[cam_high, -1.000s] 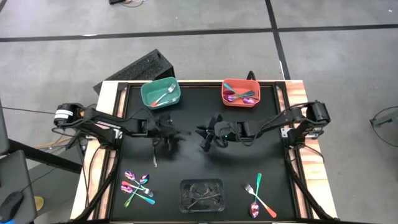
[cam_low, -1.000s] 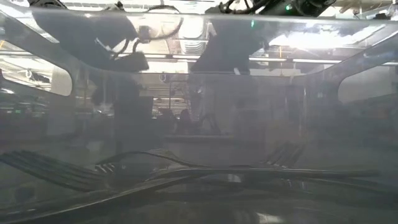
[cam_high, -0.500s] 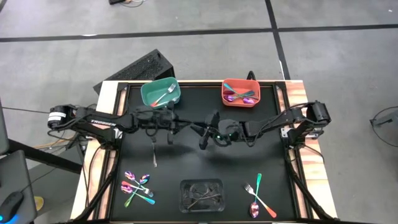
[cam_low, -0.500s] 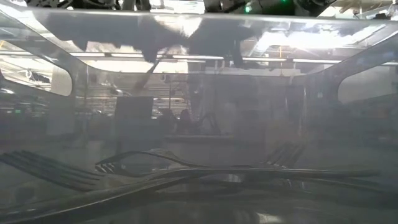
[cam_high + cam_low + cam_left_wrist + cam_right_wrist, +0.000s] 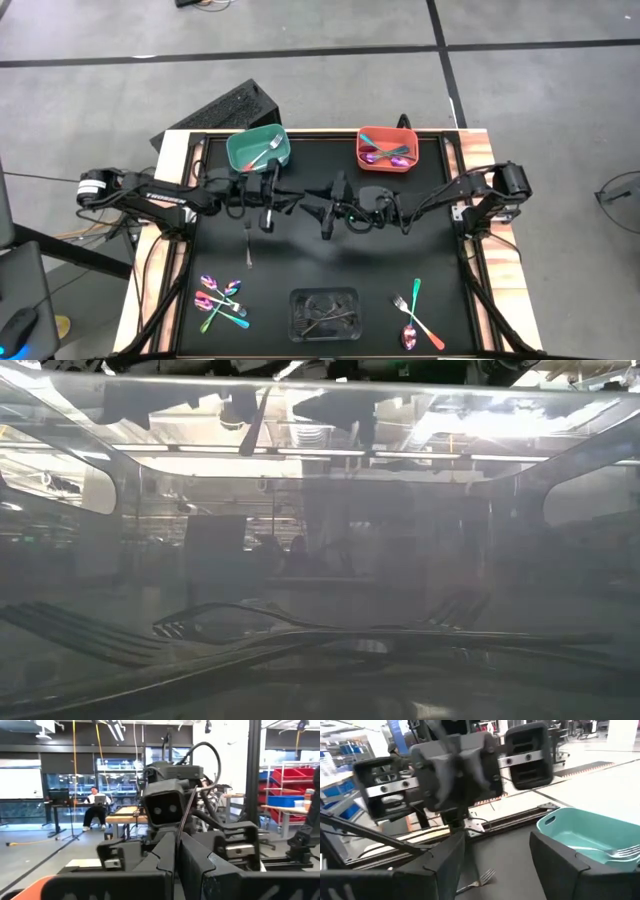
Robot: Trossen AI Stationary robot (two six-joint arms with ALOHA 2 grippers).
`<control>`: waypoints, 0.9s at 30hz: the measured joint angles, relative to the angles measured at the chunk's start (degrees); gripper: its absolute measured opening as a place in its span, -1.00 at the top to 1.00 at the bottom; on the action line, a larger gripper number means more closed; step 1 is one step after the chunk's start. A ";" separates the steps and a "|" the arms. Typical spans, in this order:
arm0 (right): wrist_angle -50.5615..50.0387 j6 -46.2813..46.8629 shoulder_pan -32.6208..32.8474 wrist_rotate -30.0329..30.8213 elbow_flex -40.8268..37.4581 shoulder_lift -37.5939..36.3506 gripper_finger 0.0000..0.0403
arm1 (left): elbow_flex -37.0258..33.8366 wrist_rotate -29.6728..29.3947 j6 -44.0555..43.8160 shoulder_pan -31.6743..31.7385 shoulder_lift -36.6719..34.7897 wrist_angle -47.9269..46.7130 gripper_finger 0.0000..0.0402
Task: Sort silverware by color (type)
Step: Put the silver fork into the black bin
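Fork point(image 5: 248, 243) hangs pinched in left tool point(image 5: 270, 212); right tool point(image 5: 325, 215) wide, just beside.

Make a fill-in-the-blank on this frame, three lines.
1. The left end effector is shut on a ___.
2. The right end effector, facing it over the mat, stands ___.
3. A fork already lies in the ___ bin.

Missing words: fork; open; teal
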 joint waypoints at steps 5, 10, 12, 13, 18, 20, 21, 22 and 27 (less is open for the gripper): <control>1.33 -1.88 0.02 -0.36 0.00 0.00 -0.19 | 0.00 -1.37 0.69 -1.08 0.00 0.21 1.00; 3.09 -3.16 0.07 -2.64 0.00 -0.02 -0.17 | 0.00 -2.93 1.10 -1.74 0.00 0.46 1.00; 3.12 -3.23 0.07 -4.12 0.00 -0.02 -0.15 | 0.00 -3.33 1.61 -1.82 0.00 0.58 1.00; 3.57 -3.38 0.07 -4.79 0.00 -0.02 -0.14 | 0.00 -3.75 1.80 -1.82 0.00 0.76 1.00; 6.52 -4.54 -0.19 -3.12 0.00 -0.04 -0.07 | 0.00 -4.52 2.87 -1.81 0.00 3.41 1.00; 6.34 -4.80 -0.59 -3.13 0.00 -0.02 -0.02 | 0.00 -4.50 3.93 -1.80 0.00 4.58 1.00; 6.63 -4.93 -0.81 -4.01 0.00 -0.01 0.00 | 0.00 -4.50 4.16 -1.80 0.00 5.15 1.00; 7.28 -4.97 -0.98 -5.16 0.00 0.00 0.02 | 0.00 -4.50 4.23 -1.80 0.00 5.66 1.00; 8.19 -4.72 -2.11 -6.77 0.00 -0.02 0.15 | 0.00 -4.48 4.71 -1.80 0.00 6.99 1.00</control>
